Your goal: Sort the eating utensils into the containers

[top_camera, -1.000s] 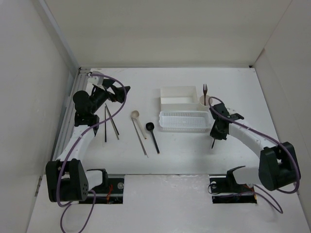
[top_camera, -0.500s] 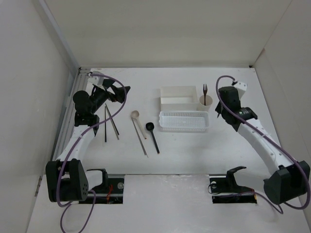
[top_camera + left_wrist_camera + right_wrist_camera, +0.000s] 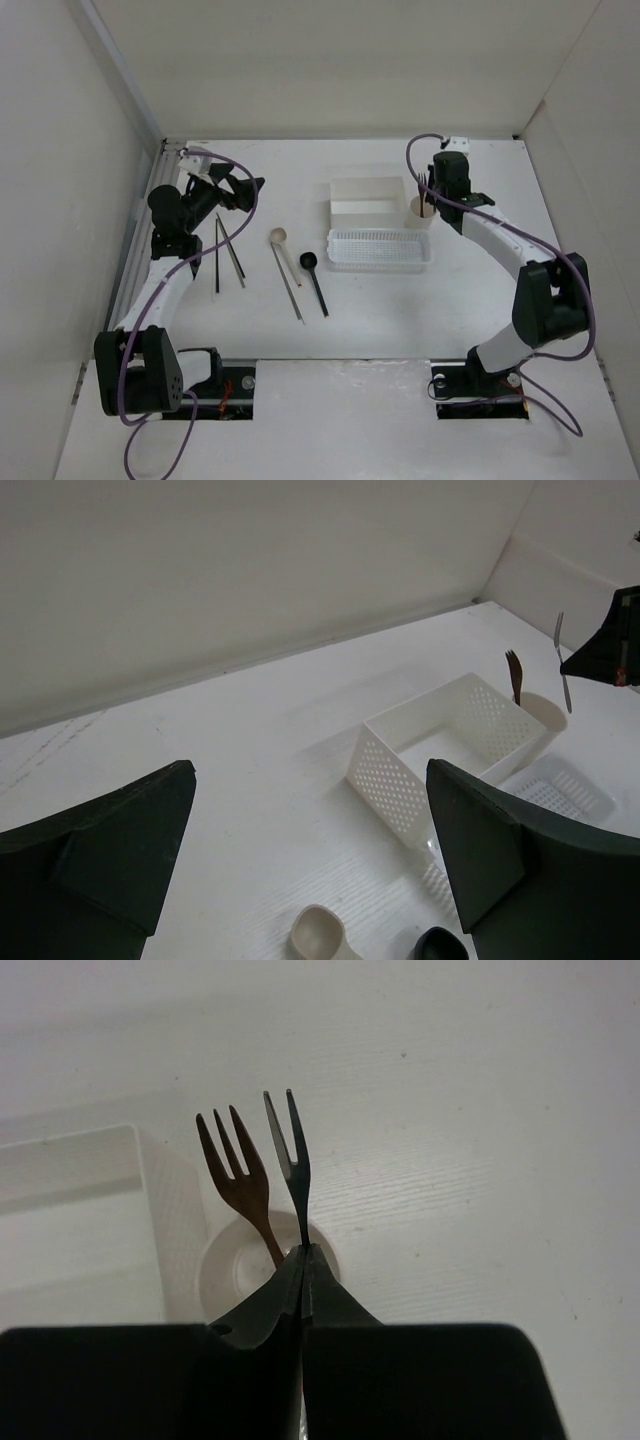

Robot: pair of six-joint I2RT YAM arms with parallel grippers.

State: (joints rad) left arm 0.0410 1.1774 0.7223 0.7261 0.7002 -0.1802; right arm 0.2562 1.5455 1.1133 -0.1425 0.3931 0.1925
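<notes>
My right gripper is shut on a small dark metal fork, holding it upright just over the cream cup. A brown fork stands in that cup. The white square box and the long mesh basket lie beside the cup. A beige spoon, a black spoon, a long pale stick and two dark sticks lie on the table. My left gripper is open and empty, above and left of the spoons.
White walls close in the table on the left, back and right. A metal rail runs along the left edge. Purple cables loop over both arms. In the left wrist view the box, cup and spoon bowls lie ahead.
My right arm has swung from the table beside the basket's right end back to the cup, carrying the metal fork. The left arm has barely moved.
</notes>
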